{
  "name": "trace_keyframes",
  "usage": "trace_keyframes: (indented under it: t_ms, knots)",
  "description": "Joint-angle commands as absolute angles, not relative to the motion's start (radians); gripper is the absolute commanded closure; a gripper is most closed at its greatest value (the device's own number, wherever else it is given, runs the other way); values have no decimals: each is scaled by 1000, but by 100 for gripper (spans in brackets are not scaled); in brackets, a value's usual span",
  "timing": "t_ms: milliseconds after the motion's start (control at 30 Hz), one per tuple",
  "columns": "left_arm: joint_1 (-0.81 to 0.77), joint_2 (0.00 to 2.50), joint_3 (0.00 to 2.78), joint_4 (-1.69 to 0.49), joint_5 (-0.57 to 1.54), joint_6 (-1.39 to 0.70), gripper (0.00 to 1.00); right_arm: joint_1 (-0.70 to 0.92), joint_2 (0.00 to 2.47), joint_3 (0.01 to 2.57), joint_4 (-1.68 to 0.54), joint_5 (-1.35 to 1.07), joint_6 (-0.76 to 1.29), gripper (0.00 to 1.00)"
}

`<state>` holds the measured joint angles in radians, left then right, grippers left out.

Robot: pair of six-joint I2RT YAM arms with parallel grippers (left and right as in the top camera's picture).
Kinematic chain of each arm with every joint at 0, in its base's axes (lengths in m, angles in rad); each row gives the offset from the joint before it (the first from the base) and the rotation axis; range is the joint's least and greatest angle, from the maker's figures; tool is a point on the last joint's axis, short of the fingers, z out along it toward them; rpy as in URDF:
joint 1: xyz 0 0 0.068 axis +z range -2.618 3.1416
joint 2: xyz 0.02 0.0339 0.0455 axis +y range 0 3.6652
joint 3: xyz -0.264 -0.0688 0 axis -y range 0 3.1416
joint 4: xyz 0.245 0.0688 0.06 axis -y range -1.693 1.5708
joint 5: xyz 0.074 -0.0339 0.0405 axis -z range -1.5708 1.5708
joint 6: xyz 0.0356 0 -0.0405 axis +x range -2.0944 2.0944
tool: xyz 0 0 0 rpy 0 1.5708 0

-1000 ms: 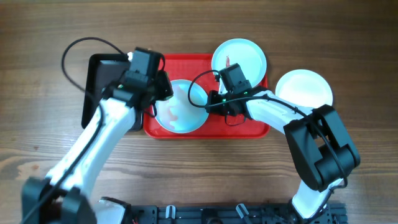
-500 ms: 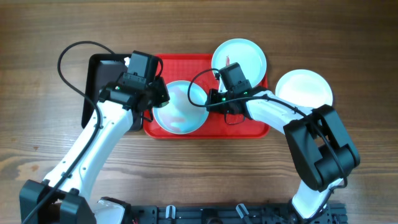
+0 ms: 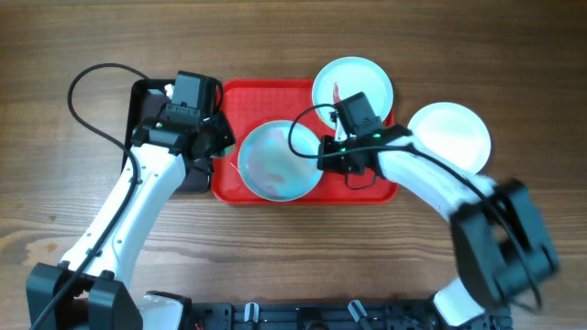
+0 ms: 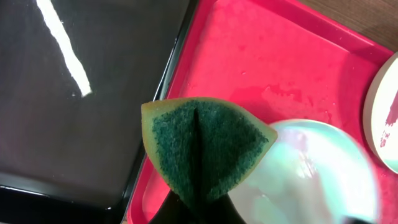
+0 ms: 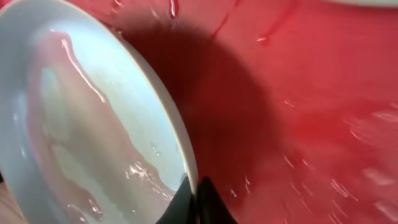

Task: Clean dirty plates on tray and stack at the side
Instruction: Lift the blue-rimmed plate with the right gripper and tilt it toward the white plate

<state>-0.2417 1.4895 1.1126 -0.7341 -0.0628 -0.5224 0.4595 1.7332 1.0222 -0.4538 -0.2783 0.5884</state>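
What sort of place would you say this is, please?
Probably a robot lab bench rather than a real kitchen: two robot arms at a wooden table, one holding a plate over a red tray, the other a green sponge; no sink in view.

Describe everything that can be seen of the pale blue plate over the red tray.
The pale blue plate is round, shallow and glossy, like glazed ceramic or plastic. Its inside looks wet, with a faint pinkish film. The right gripper is shut on its rim at the right side. The plate appears tilted above the red tray and casts a dark shadow on it.
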Motion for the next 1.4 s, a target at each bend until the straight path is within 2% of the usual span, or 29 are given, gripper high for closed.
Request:
trace_keyframes:
  t_ms: [0,233,433,600,700,967,1367]
  knots:
    - [-236,1494,1113,-722,-80,-532,96,468,1572,1024,-520,-87,528,96]
    - [-236,1536,1113,-720,-80,-533,96,468,1434,1026,-662,216,497,96]
    - [-236,1568,1113,-712,-79,-533,96,481,1420,1060,-770,442,495,96]
    - [-237,1575,1113,-700,-79,-533,96,567,1420,1090,-785,619,444,96]
    - [-238,1579,1113,-691,-78,-533,96,674,1420,1116,-788,786,434,96]
    - [-238,1592,1113,-685,-68,-533,96,874,1420,1132,-740,1189,326,96]
    - [-238,1594,1113,-681,-68,-533,96,926,1420,1132,-487,1370,51,96]
